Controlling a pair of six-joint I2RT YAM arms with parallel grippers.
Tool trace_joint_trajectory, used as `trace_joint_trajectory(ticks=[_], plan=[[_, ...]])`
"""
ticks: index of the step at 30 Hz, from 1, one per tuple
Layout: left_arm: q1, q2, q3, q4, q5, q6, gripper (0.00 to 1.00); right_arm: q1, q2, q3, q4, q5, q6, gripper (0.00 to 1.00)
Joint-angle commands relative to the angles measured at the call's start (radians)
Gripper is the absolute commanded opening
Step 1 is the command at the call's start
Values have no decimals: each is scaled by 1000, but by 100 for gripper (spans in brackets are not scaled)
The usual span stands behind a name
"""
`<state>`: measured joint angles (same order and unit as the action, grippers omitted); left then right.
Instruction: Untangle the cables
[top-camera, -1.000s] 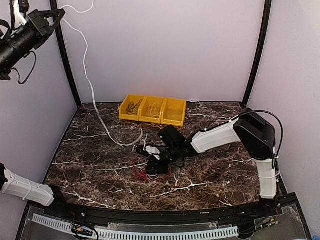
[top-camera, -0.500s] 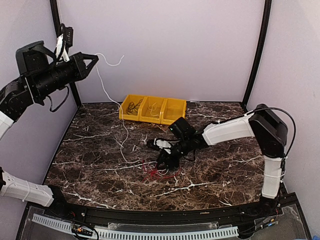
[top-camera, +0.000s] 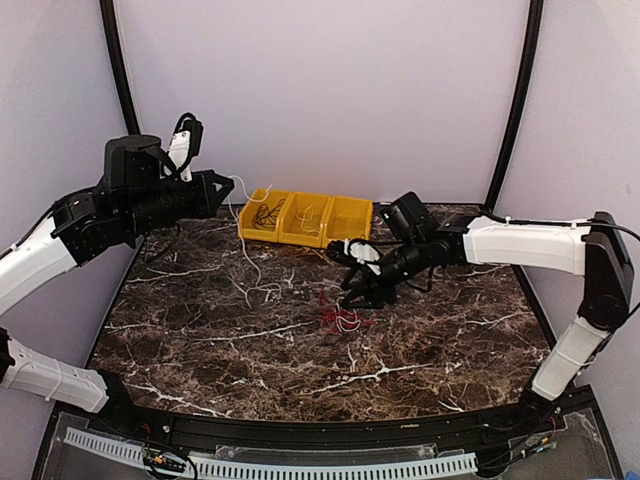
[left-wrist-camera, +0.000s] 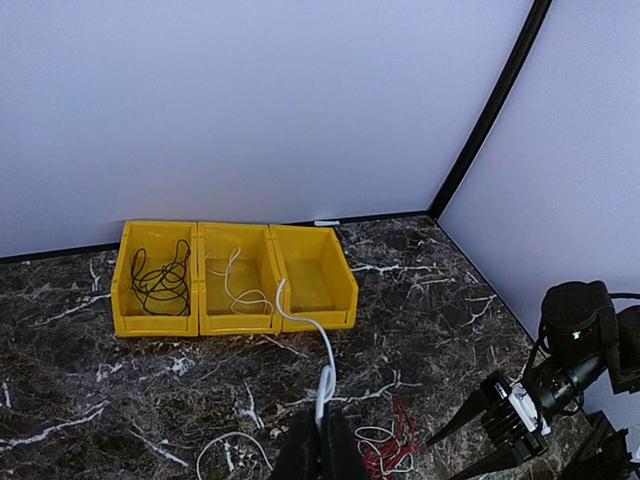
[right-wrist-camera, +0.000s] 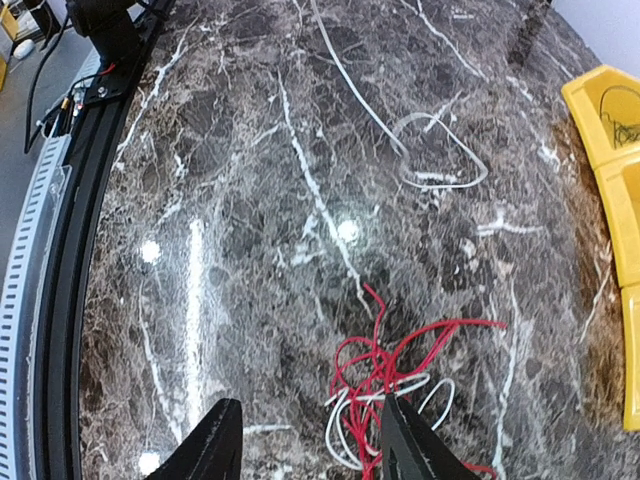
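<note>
- Left wrist view: left fingers (left-wrist-camera: 300, 455) are pinching the white cable (left-wrist-camera: 323, 385), holding it raised so its free end is sticking up short of the yellow bins (left-wrist-camera: 240, 327) beyond them.
- Right fingers (right-wrist-camera: 215, 445) are hanging spread over the red-and-white tangle (right-wrist-camera: 375, 370), which is lying on the counter (right-wrist-camera: 230, 200) just beyond their tips, likely giving strands slack.

Red and white cables (top-camera: 338, 312) tangled in loose heap; one white cable (left-wrist-camera: 331, 352) strung up leftward.

Back wall (top-camera: 320, 100) plain pale lavender, matte; side walls (top-camera: 590, 110) same colour. 2 black posts (top-camera: 515, 100) run up rear corners, leaning slightly outward. Tabletop (top-camera: 220, 350) dark brown marble pattern, white veins, glossy. Row of 3 joined yellow bins (top-camera: 300, 238) near back wall. Black rail (top-camera: 330, 435) along near edge; white slotted strip (top-camera: 300, 468) just in front. Round glare spots (right-wrist-camera: 348, 230) on table surface, light from overhead.
</note>
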<state>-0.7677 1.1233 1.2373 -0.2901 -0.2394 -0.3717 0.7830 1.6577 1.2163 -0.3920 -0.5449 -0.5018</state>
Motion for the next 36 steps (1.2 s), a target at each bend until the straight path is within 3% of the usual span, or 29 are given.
trace_joint_trajectory(ticks=[1, 12, 22, 27, 36], plan=[[2, 36, -15, 73, 36, -3, 0, -55, -63, -75, -58, -11, -24, 50], [30, 227, 154, -41, -5, 41, 0, -329, -370, -280, -8, -84, 70, 51], [150, 397, 418, -84, 175, 45, 0, -535, -627, -455, 34, -136, 107, 55], [173, 501, 619, -97, 202, 70, 0, -553, -709, -567, 90, -57, -44, 56], [204, 751, 974, -72, 274, 100, 0, -555, -670, -565, 80, -31, -75, 57]])
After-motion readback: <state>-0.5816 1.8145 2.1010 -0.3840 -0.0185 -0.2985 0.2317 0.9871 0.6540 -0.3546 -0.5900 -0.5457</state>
